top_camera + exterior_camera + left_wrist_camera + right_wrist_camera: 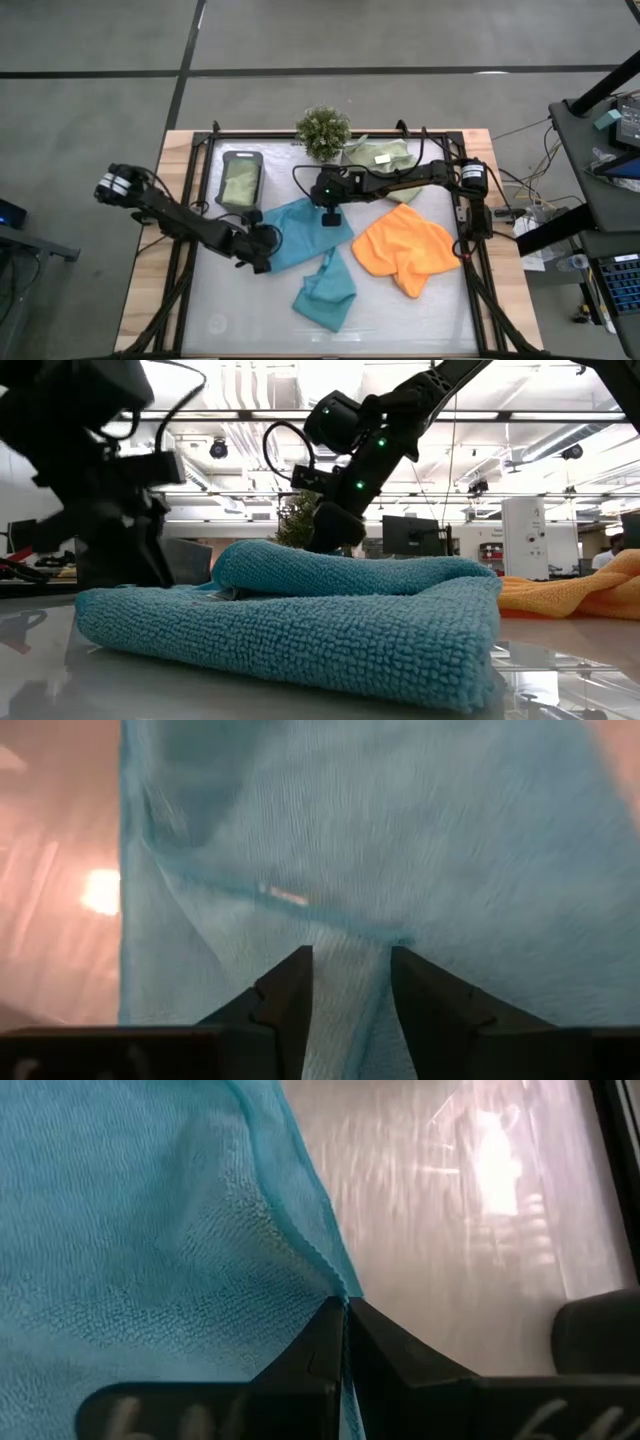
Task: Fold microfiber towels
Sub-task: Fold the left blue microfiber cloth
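Microfiber towels lay spread across the glossy white work surface. One teal towel sat near the table's centre, partly folded; in the low view it appeared as a doubled layer with a rolled upper fold. A second teal towel lay crumpled just in front of it, touching its lower corner. The orange towel lay bunched on the right side of the table, near the teal pair. A sage-green towel lay at the rear, beside the small bushy plant. Another green cloth rested folded in the dark tray at the rear left.

The left gripper was positioned at the left edge of the central teal towel. In the left wrist view its fingers stood parted, with teal fabric lying in the gap between them; they were not clamped on it.

The right gripper was positioned at the rear right edge of the same towel. In the right wrist view its fingers were fully closed, pinching the hemmed edge of the teal towel above the surface.
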